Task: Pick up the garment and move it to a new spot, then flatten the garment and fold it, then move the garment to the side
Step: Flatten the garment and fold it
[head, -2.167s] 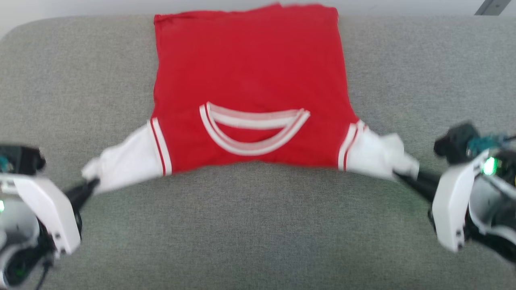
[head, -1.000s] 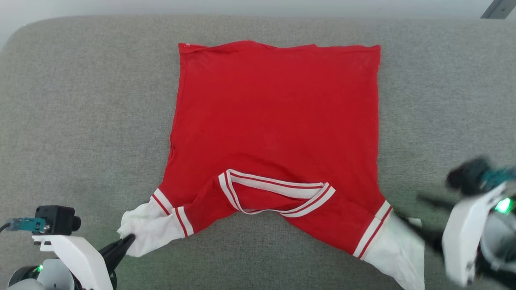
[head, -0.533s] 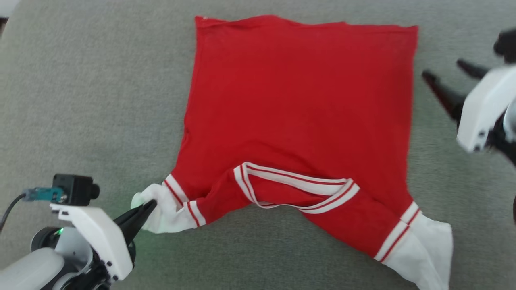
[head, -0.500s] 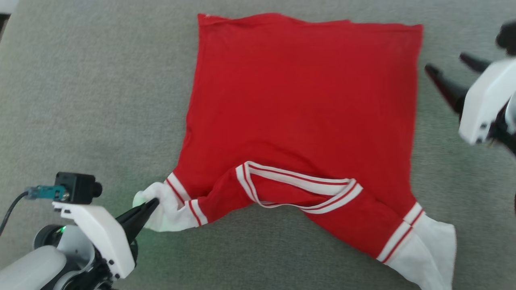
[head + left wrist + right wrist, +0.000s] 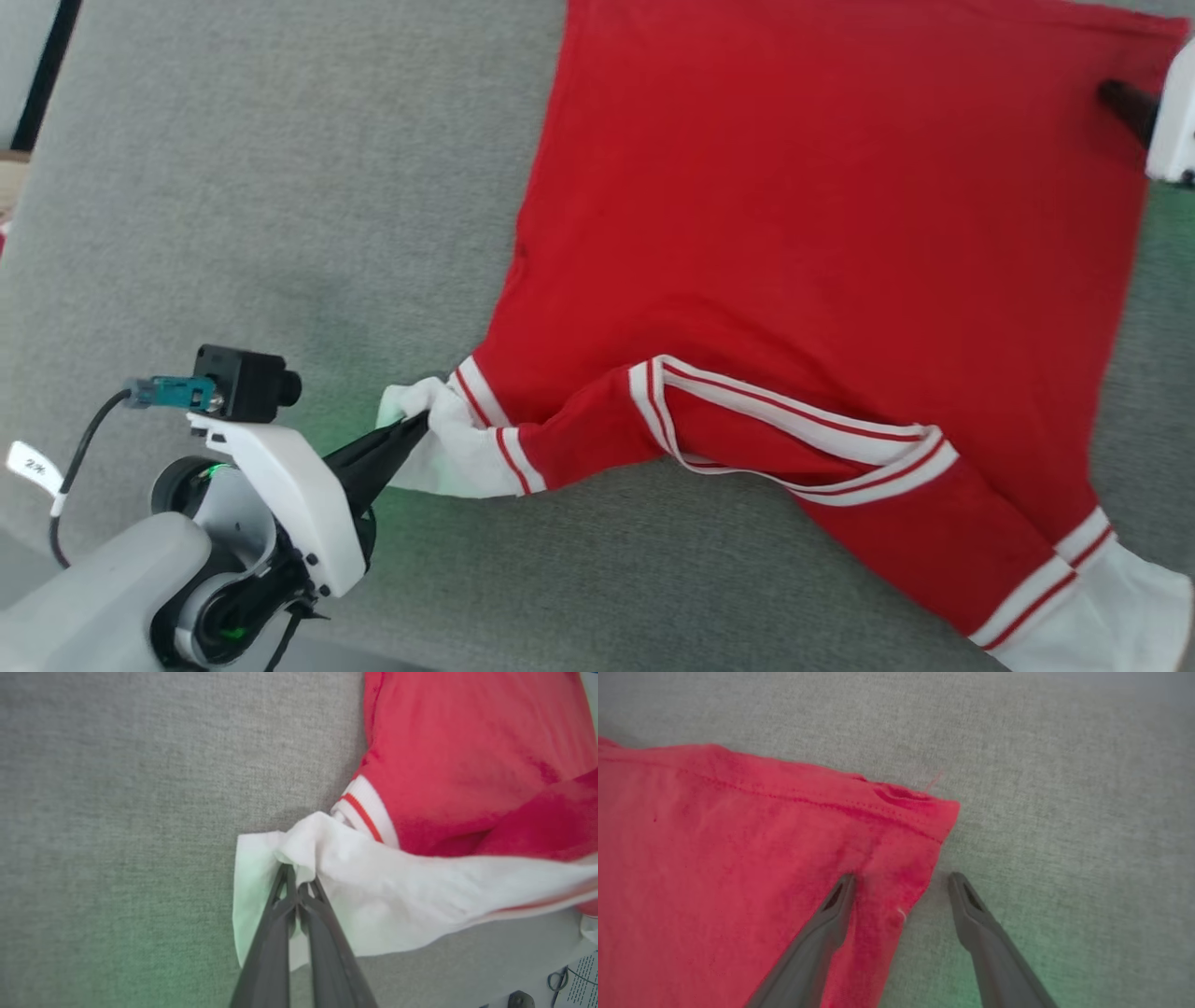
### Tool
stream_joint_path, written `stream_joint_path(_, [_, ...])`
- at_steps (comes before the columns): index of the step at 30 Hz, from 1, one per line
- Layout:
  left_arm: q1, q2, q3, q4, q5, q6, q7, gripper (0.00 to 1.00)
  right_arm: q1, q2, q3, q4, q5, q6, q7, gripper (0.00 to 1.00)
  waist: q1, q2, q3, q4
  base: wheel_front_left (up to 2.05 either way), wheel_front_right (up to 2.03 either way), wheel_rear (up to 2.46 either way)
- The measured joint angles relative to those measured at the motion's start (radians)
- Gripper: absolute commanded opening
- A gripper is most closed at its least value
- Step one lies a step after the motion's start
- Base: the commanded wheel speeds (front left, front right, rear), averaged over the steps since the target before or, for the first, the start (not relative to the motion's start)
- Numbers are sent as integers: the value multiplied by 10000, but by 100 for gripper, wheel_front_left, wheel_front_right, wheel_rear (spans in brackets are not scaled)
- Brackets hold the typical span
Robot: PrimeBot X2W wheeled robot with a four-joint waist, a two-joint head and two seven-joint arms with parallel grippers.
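The garment (image 5: 794,233) lies spread on a grey cushion, plain red side up, striped neck trim (image 5: 794,439) toward me. My left gripper (image 5: 415,429) is shut on its white left sleeve (image 5: 448,457), which bunches around the tips. The left wrist view shows the closed left gripper (image 5: 293,879) pinching the white sleeve (image 5: 373,882). At the far right hem corner, one dark finger (image 5: 1125,98) of my right gripper lies over the red cloth. In the right wrist view my right gripper (image 5: 902,879) is open, straddling the garment (image 5: 738,858) side edge near that corner. The right sleeve (image 5: 1120,616) lies loose.
The grey cushion (image 5: 280,233) stretches wide to the left of the garment, and its left edge (image 5: 42,112) meets a dark strip. A paper and a cable (image 5: 579,980) lie beyond the cushion's near edge in the left wrist view.
The head camera has swung, shifting the whole picture. My right gripper let go of the right sleeve, opened and travelled to the far right hem corner. The left gripper still holds the left sleeve.
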Motion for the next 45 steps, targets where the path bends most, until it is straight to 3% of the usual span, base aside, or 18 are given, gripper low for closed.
stream_joint_path(6, [-197,-418,-63,462,25,-336,35,0,-858,17,-163,1494,-355,-4,947,100,0,0,179,470,0,0,0])
stream_joint_path(7, [-197,-458,-69,522,19,-349,33,0,-916,4,-46,1572,-368,-19,1032,82,0,0,170,496,0,0,0])
stream_joint_path(8, [-197,-499,-69,581,2,-399,33,0,-944,-15,21,1634,-366,-44,1053,11,0,0,150,501,0,0,0])
stream_joint_path(9, [-197,-520,-75,629,-2,-428,23,0,-947,-31,123,1685,-353,-44,1080,0,0,0,125,501,0,0,0])
stream_joint_path(18, [63,-69,130,704,-211,-412,-198,0,-430,151,955,1367,451,-25,1066,0,0,0,-322,-83,0,0,0])
stream_joint_path(23, [366,384,217,420,-280,-107,-244,0,714,-73,1941,46,1429,2,1185,0,0,0,-738,-634,0,0,0])
stream_joint_path(29, [838,1026,353,-12,-477,267,-378,0,2487,-583,2355,-1990,2589,2,1672,0,0,0,-1260,-1392,0,0,0])
stream_joint_path(37, [1301,1641,485,-623,-713,677,-543,0,5267,-1014,1705,-4794,3239,2,2339,0,0,0,-1859,-2301,0,0,0])
stream_joint_path(45, [1437,1760,510,-953,-744,817,-581,0,7817,-188,297,-6399,2849,2,2502,0,0,0,-2057,-2689,0,0,0])
